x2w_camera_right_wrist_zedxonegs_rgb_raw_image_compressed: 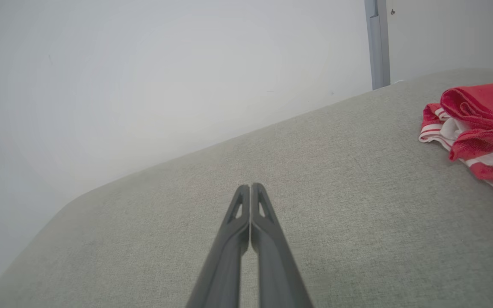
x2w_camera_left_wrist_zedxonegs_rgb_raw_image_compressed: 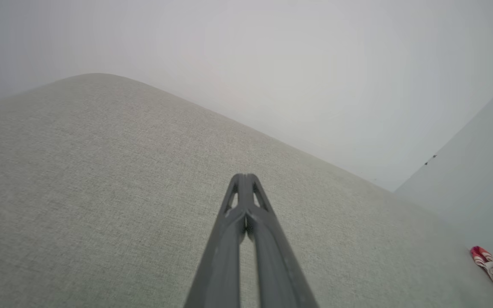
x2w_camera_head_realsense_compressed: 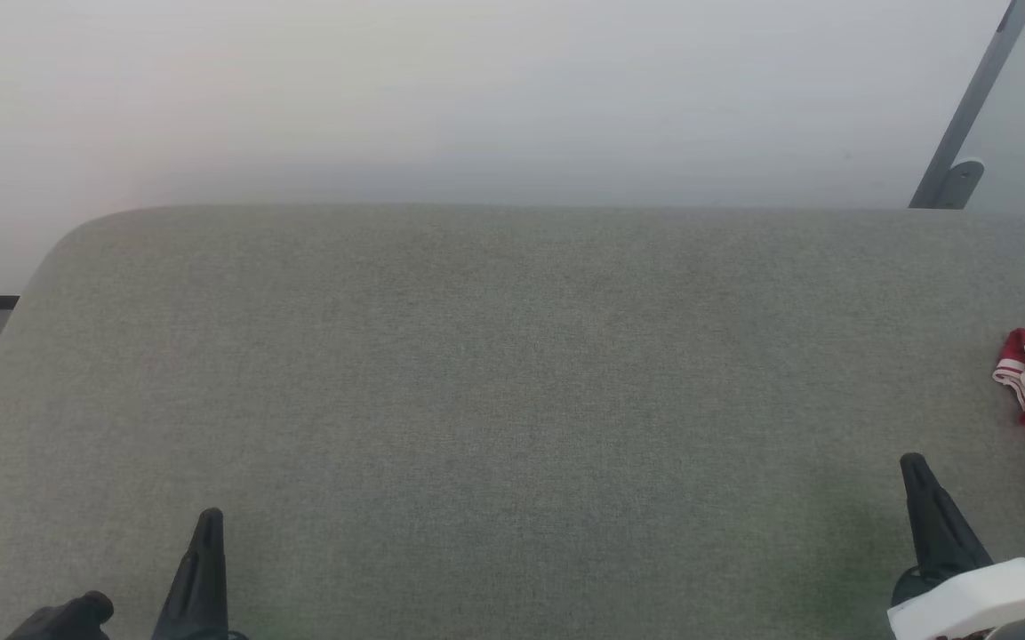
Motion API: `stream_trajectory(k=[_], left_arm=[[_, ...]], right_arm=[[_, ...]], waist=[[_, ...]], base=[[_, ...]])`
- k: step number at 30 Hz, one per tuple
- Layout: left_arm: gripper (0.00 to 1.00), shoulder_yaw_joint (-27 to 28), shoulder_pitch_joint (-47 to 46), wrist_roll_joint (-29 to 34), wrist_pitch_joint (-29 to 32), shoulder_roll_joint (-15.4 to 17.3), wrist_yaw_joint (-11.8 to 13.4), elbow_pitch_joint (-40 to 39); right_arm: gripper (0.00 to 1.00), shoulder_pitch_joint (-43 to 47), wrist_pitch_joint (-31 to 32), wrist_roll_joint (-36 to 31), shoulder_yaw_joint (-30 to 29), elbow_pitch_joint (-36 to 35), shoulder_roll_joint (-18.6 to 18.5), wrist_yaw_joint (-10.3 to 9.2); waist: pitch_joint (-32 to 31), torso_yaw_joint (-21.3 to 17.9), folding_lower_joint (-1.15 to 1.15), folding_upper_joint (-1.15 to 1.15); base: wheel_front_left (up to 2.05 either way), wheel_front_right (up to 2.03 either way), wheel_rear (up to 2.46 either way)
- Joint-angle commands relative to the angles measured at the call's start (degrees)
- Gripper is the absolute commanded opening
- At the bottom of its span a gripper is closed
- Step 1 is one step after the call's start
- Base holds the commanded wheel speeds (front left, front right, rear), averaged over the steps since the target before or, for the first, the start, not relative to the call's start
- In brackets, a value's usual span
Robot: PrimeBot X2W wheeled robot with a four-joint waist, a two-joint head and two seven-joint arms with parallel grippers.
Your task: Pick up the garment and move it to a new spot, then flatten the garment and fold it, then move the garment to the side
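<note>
Right, tools first: we see the left gripper (x2w_camera_left_wrist_zedxonegs_rgb_raw_image_compressed: pixel 245 175) fully closed, its two dark fingers pressed tip to tip w/ nothing between them, poised over bare upholstery. Same for the right gripper (x2w_camera_right_wrist_zedxonegs_rgb_raw_image_compressed: pixel 250 186): closed up, empty, clear of the cloth. Neither tip touches the surface. In the head view they sit at lower L and lower R, tips pointing up that view toward the wall.

Materials: the fingers (x2w_camera_right_wrist_zedxonegs_rgb_raw_image_compressed: pixel 272 256) are matte dark plastic, long and tapering, w/ slotted cut-outs near the tips. We note a smooth white housing (x2w_camera_head_realsense_compressed: pixel 983 596) behind the right gripper. The work surface is a grey cushion (x2w_camera_head_realsense_compressed: pixel 512 400) in woven, slightly heathered fabric, w/ a flat top and a rounded far-left corner. Behind it stand a plain pale wall (x2w_camera_head_realsense_compressed: pixel 476 89) and a slanted grey metal bar (x2w_camera_head_realsense_compressed: pixel 974 98) at upper R.

The garment (x2w_camera_right_wrist_zedxonegs_rgb_raw_image_compressed: pixel 477 115) lies on the cushion at its right side, near the right gripper but apart from it, and well apart from the left one. It's a bright red jersey, bunched and rolled, w/ white red-striped trim and white lining showing. The striped edge faces the cushion's ctr. In the head view the visible part runs approx. near-to-far along the view's R edge, but it's cut off there, so we can't tell its true long axis.
</note>
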Motion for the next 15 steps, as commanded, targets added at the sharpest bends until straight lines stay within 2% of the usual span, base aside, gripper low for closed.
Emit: stream_trajectory(k=[1, 15], left_arm=[[0.00, 0.1, -1.6, -1.5, 0.4, 0.3, 0.0, -0.6], [0.00, 0.1, -4.4, -13.2, 3.6, -0.3, 0.0, 1.2]], right_arm=[[0.00, -1.5, 0.3, 1.6, -0.3, -0.5, -0.2, -0.01], [0.00, -3.4, 2.4, 12.6, -0.8, 1.1, 1.2, -0.01]], waist=[[0.0, 0.0, 0.00, 0.00], [0.1, -0.5, 0.00, 0.00]], base=[[0.00, 0.00, 0.00], [0.00, 0.00, 0.00]])
